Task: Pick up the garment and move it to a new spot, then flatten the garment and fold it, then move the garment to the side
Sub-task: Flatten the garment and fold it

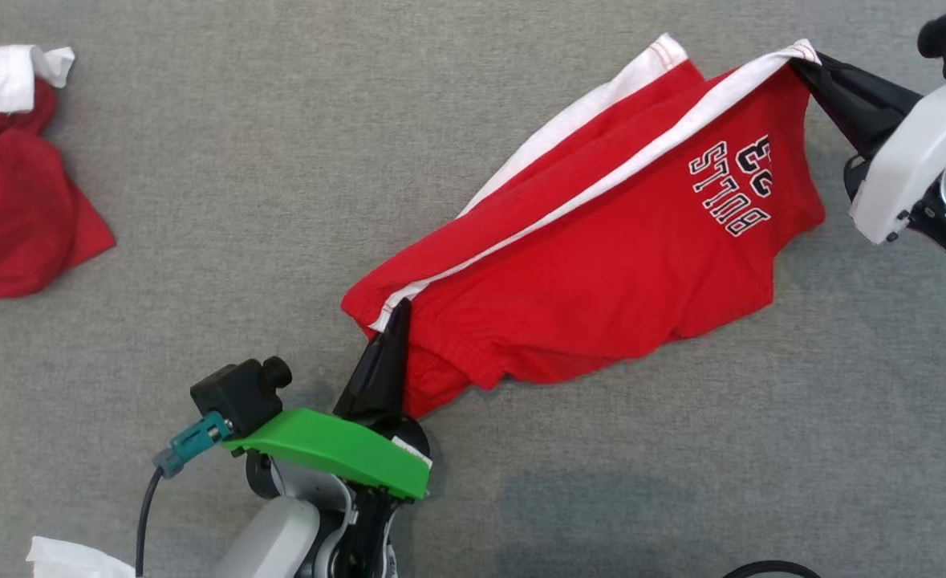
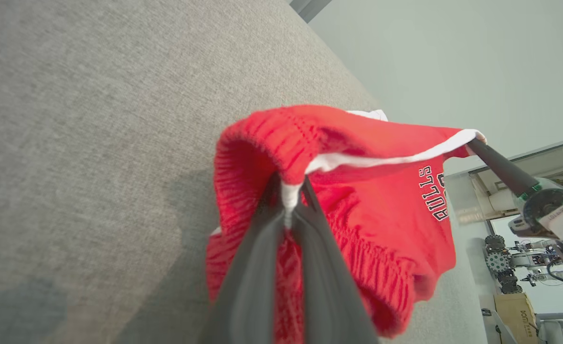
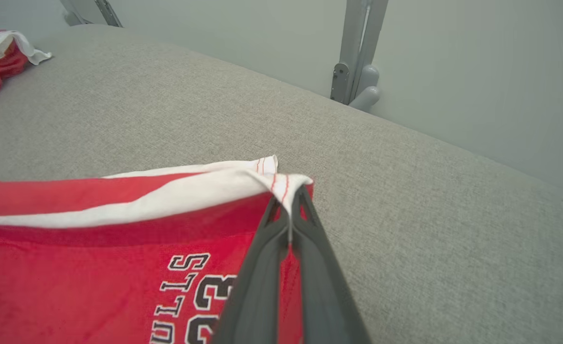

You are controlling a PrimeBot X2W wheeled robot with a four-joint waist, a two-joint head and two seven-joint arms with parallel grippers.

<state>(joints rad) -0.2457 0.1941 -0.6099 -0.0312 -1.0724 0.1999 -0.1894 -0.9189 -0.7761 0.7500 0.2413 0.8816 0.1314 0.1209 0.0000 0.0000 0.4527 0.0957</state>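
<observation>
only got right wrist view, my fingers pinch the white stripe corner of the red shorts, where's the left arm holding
Observer: The left gripper has its fingers shut on the shorts at the elastic waistband, on the same white stripe.
Operator: is the stripe pulled straight between us
Observer: Yes, head view shows it running straight to the right gripper, red cloth sagging beside it.
Operator: anything near the left arm
Observer: A white cloth, at the head view's lower left corner, apart from the shorts.

Red shorts [image 1: 585, 265] with white side stripe, stretched above grey surface.
</observation>
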